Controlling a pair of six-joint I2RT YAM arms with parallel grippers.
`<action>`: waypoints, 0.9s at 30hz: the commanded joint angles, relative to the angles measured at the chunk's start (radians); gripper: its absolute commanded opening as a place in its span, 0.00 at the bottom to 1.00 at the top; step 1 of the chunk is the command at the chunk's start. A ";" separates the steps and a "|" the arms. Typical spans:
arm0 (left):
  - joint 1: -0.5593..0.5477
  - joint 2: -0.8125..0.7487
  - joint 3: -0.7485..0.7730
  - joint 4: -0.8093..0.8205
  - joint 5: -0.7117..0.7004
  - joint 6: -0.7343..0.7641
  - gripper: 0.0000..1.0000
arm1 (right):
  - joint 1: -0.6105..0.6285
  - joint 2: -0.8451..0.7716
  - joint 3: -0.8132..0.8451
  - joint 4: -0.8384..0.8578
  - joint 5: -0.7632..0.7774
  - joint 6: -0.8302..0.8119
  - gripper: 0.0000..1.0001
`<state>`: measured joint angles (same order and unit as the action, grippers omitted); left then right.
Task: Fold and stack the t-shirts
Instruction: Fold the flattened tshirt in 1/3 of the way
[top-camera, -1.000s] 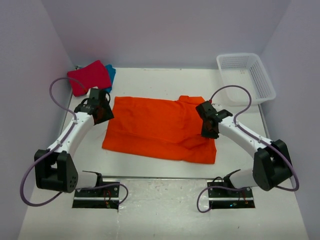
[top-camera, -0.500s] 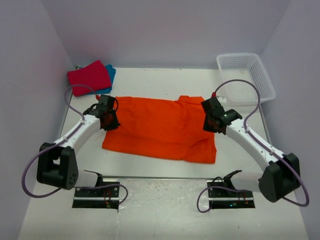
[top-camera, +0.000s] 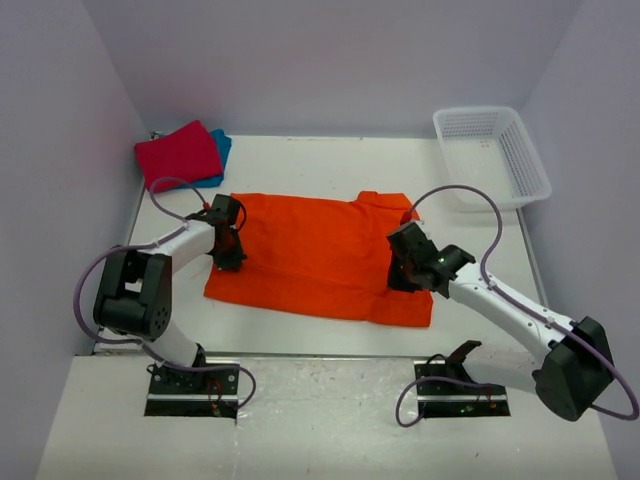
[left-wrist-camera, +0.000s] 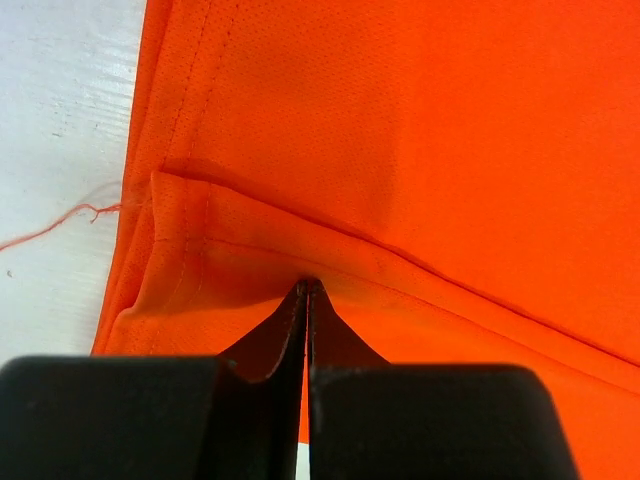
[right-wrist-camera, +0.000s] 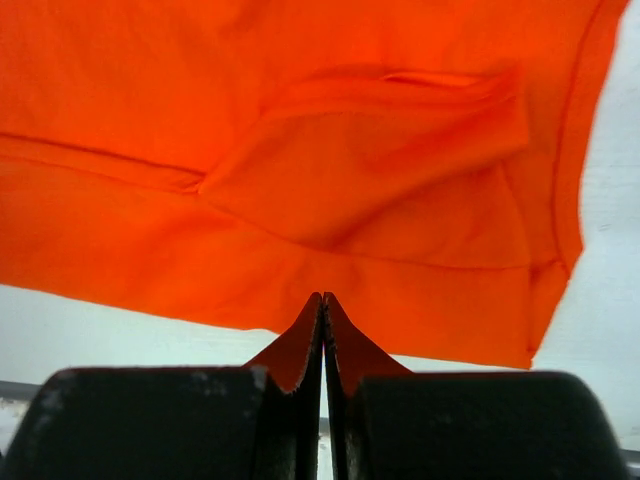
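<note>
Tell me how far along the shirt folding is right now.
Done: the red shirt lies folded on the teal shirt at the far left corner of the table. In hand: the orange shirt lies spread open mid-table, with the left gripper shut on cloth at its left side and the right gripper shut but empty above its right side. Left: fold the orange shirt and add it to that stack.

We see a white plastic lattice basket (top-camera: 527, 160) standing upright, open side up, at the far right corner of the desk (top-camera: 320, 165), approx. against the rt wall (top-camera: 600, 110). Desk top is white and matte. Pale lavender walls close it in: back wall (top-camera: 330, 60), left wall (top-camera: 60, 150), rt wall. Wrist views show only bare white desk at the edges.
</note>
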<state>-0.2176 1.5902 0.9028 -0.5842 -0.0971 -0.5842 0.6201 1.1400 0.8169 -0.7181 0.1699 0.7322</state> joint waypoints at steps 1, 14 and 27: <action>-0.002 0.016 0.039 0.023 -0.021 -0.017 0.00 | 0.046 0.056 -0.010 0.045 -0.006 0.088 0.00; 0.116 0.086 0.030 0.009 -0.052 -0.023 0.00 | 0.202 0.222 -0.030 0.014 0.034 0.219 0.00; 0.144 0.106 0.062 -0.043 -0.130 -0.048 0.00 | 0.236 0.259 -0.139 -0.001 0.029 0.374 0.00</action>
<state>-0.0948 1.6657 0.9623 -0.5972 -0.1467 -0.6098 0.8467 1.4231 0.7254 -0.6930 0.1669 1.0214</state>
